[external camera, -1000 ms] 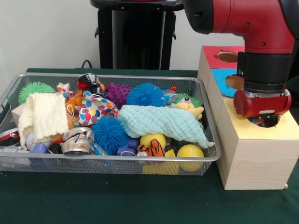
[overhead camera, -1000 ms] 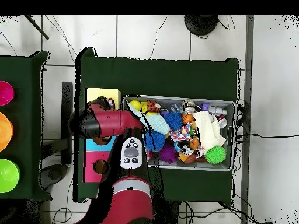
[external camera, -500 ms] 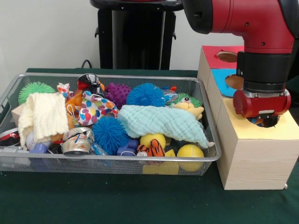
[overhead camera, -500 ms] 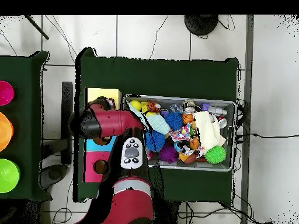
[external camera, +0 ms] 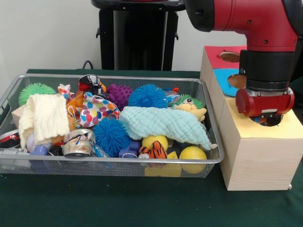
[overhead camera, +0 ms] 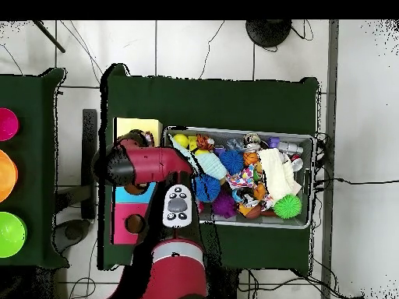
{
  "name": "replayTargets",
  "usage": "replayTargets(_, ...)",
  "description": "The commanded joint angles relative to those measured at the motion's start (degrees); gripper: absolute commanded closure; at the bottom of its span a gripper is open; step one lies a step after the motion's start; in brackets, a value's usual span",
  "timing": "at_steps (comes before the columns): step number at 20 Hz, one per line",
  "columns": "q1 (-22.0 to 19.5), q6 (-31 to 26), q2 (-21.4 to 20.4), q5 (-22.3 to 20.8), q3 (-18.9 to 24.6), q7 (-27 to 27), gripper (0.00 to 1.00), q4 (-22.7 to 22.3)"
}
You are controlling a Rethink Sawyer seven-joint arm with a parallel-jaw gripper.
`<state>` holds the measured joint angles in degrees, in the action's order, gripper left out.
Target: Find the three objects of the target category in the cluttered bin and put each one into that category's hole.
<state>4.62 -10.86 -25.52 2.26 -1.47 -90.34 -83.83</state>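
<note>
one red and black arm reaches down over the wooden box [external camera: 258, 156] that stands just beside the wire bin [external camera: 109, 163] on the green bench [external camera: 118, 203]. its hand [external camera: 270, 122] sits low at the hole in the box's yellow panel [external camera: 289, 130], and its tips are hidden there, so i cannot tell whether it is spread or pressed together, nor whether it carries anything. behind the yellow panel lie a blue panel [external camera: 227, 75] and a red panel [external camera: 220, 54], each with its own hole. the bin is crowded: a mint cloth [external camera: 163, 124] over the middle, a cream cloth [external camera: 45, 116] at one end, blue spiky balls [external camera: 111, 135], a purple spiky ball [external camera: 118, 93], a green spiky ball [external camera: 34, 90] and a yellow ball [external camera: 192, 153] by the front wall. from overhead, the arm covers most of the box.
</note>
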Motion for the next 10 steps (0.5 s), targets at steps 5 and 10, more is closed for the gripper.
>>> replayTargets(5,-1.00,-14.78,-6.73,1.77,0.39,-8.99,0.00,-6.03)
replayTargets(10,-1.14,-14.65,-6.54,1.64,0.53,-8.89,0.00,-5.98)
